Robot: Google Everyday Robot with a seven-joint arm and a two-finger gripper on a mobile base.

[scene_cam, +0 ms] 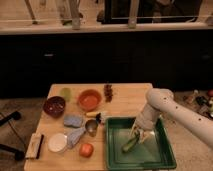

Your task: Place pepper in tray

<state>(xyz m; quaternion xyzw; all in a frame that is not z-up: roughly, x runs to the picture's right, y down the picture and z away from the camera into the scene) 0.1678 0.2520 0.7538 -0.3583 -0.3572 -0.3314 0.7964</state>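
Note:
The dark green tray sits at the front right of the wooden table. The slender yellow-green pepper is inside the tray, left of its middle, slanting down to the left. My gripper hangs from the white arm that comes in from the right. It is low over the tray, right at the pepper's upper end. I cannot tell whether it touches the pepper, but it is open and does not hold it.
On the table left of the tray are an orange bowl, a dark red bowl, a pale green round thing, a red-orange fruit, a white dish, a blue sponge and a metal cup.

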